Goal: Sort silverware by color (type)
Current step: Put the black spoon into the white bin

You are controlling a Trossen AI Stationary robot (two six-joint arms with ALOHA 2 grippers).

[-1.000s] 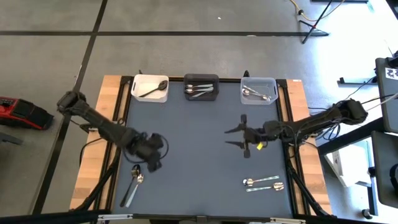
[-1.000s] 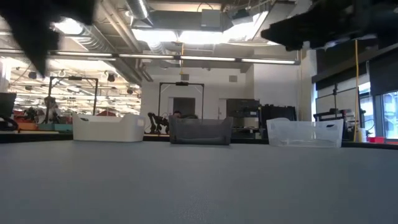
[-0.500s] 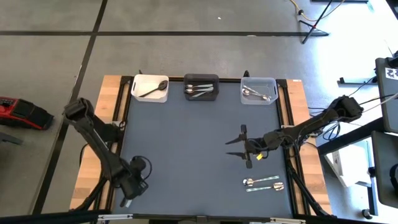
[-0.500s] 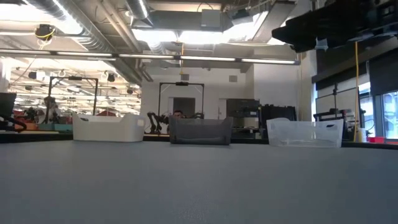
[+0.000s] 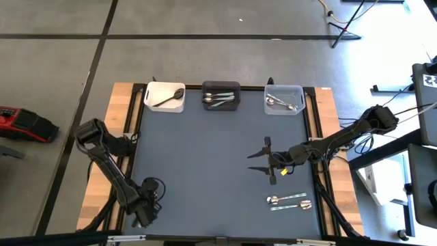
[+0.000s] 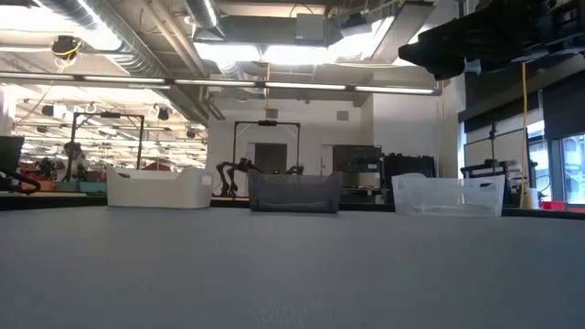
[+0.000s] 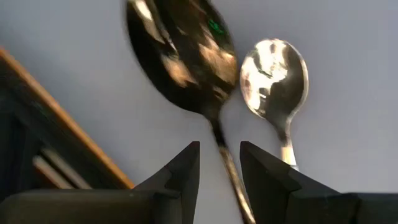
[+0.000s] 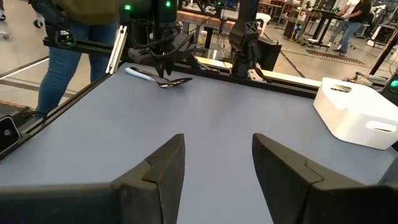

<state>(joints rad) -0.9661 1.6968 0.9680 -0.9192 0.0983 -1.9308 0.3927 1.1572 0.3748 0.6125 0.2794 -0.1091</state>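
In the left wrist view a dark bronze-toned spoon [image 7: 186, 56] and a shiny silver spoon [image 7: 273, 78] lie side by side on the grey mat. My left gripper [image 7: 219, 152] is low over them at the table's near-left corner [image 5: 142, 210], open. Its fingers stand on either side of the dark spoon's handle [image 7: 219, 140]. From above the gripper hides both spoons. My right gripper [image 5: 251, 162] hovers open, right of the table's middle, above the mat. Two silver spoons [image 5: 288, 201] lie near the near-right corner.
Three bins stand along the far edge: a white bin [image 5: 165, 97] with a dark spoon, a black bin [image 5: 220, 96] and a clear bin [image 5: 283, 99] with silver spoons. A person in jeans [image 8: 68, 68] stands beside the table.
My left gripper has moved from left of the table's middle toward the near edge and come down over the two spoons at the near-left corner. My right gripper has shifted a little toward the near edge and then kept still, open throughout.
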